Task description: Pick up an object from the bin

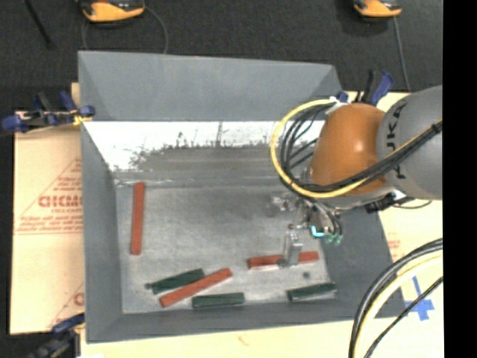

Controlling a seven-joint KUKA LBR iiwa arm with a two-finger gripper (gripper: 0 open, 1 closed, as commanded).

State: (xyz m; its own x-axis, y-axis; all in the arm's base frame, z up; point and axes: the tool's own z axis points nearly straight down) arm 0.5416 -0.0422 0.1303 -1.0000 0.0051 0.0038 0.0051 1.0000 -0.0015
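My gripper (291, 256) hangs low at the right of the bin floor, its tips right on a short red bar (262, 262) that lies flat and runs left to right. The bar sticks out on both sides of the fingers, so they seem to straddle it, but I cannot see how wide they stand. A short dark green bar (311, 293) lies just below and to the right of the gripper, near the bin's front wall.
Toward the front left lie a dark green bar (177, 280), a longer red bar (196, 287) and another green bar (218, 300), close together. A red bar (137, 218) lies upright along the left side. The arm with its orange cover and cables overhangs the right wall.
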